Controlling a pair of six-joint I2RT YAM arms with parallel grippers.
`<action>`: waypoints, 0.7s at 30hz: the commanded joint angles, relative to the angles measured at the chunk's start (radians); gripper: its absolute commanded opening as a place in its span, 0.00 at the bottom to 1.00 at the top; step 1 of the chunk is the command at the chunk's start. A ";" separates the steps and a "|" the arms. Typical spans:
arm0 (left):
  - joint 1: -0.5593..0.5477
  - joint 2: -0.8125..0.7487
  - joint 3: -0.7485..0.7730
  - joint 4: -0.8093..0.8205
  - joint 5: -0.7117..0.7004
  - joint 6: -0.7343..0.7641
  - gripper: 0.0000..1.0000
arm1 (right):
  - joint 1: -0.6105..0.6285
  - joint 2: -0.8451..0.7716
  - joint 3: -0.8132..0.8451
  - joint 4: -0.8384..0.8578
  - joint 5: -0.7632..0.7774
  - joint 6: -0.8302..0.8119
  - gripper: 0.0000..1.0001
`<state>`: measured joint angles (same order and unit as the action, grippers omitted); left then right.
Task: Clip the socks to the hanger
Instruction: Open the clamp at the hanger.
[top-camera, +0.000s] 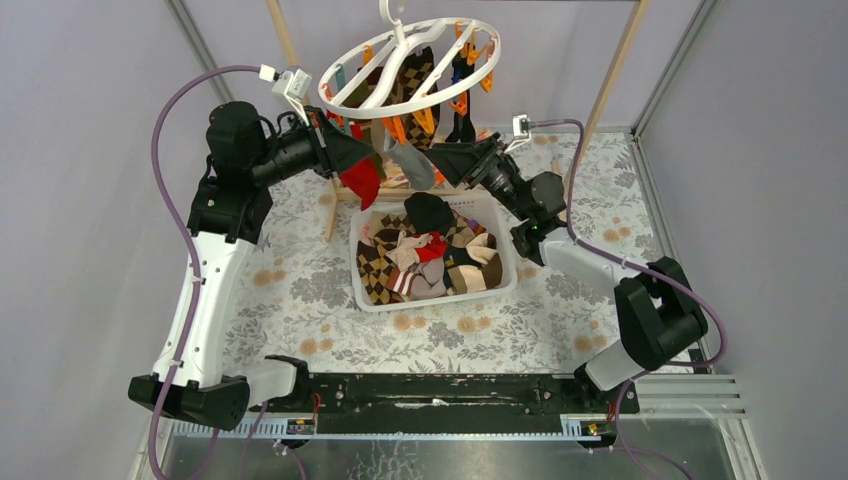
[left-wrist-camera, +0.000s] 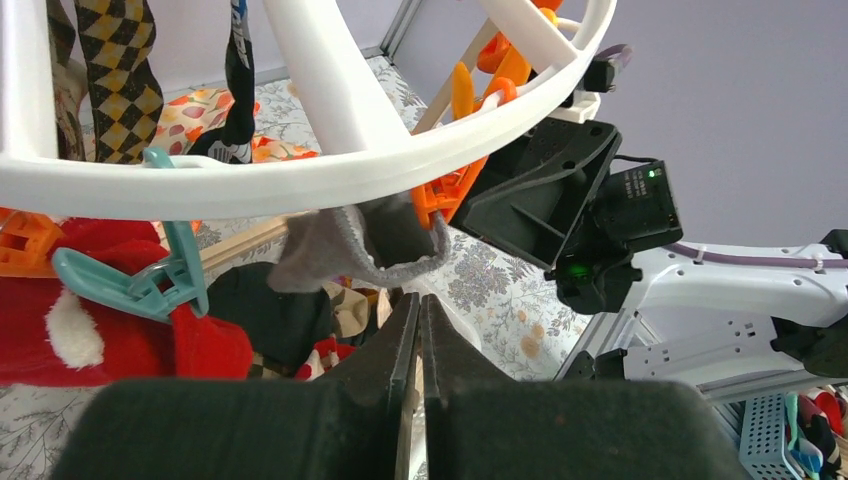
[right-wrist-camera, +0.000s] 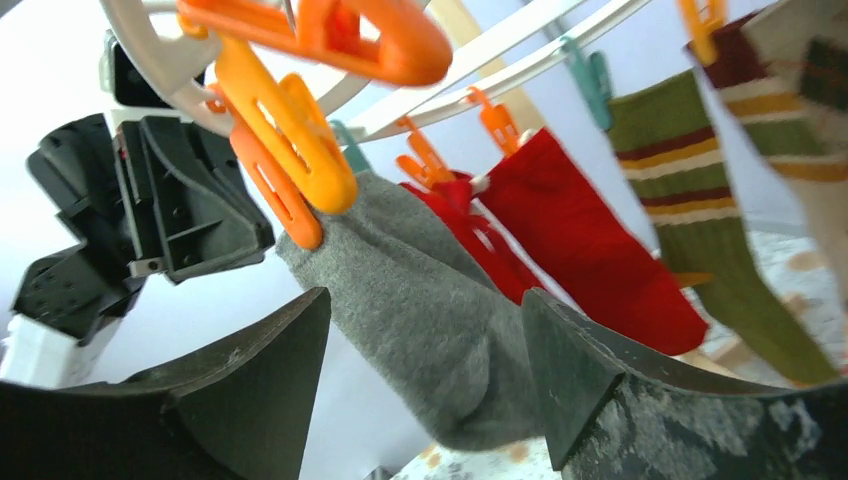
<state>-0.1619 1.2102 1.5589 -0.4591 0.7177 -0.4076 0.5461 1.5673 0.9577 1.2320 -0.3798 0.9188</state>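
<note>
The white ring hanger (top-camera: 410, 65) hangs above the table, with several socks on its orange and teal clips. A grey sock (top-camera: 410, 165) hangs from an orange clip (right-wrist-camera: 285, 160) at the ring's near side. My right gripper (right-wrist-camera: 425, 330) is open, its jaws on either side of the grey sock's (right-wrist-camera: 420, 290) lower part. My left gripper (left-wrist-camera: 418, 300) is shut and empty, just below the ring and the grey sock's cuff (left-wrist-camera: 340, 250). A red sock (top-camera: 362, 180) hangs beside it. In the top view the left gripper (top-camera: 350, 150) and right gripper (top-camera: 450, 160) flank the grey sock.
A white slotted basket (top-camera: 437, 298) under the hanger holds several loose socks: argyle, black, red and grey. Pale wooden poles (top-camera: 610, 80) stand behind the hanger. A floral cloth (top-camera: 300, 270) covers the table. An olive striped sock (right-wrist-camera: 700, 200) and red socks (right-wrist-camera: 590, 240) hang nearby.
</note>
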 joint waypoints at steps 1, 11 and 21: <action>-0.001 -0.016 0.016 -0.003 -0.001 0.021 0.08 | -0.023 -0.081 0.032 -0.061 0.076 -0.156 0.78; 0.000 -0.022 0.017 -0.011 -0.002 0.018 0.08 | -0.030 0.057 0.233 0.028 -0.049 -0.061 0.73; -0.001 -0.021 0.036 -0.026 -0.019 0.023 0.08 | 0.027 0.062 0.264 0.010 -0.072 -0.130 0.70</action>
<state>-0.1619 1.2076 1.5593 -0.4801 0.7128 -0.4046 0.5476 1.6581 1.1679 1.2053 -0.4389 0.8436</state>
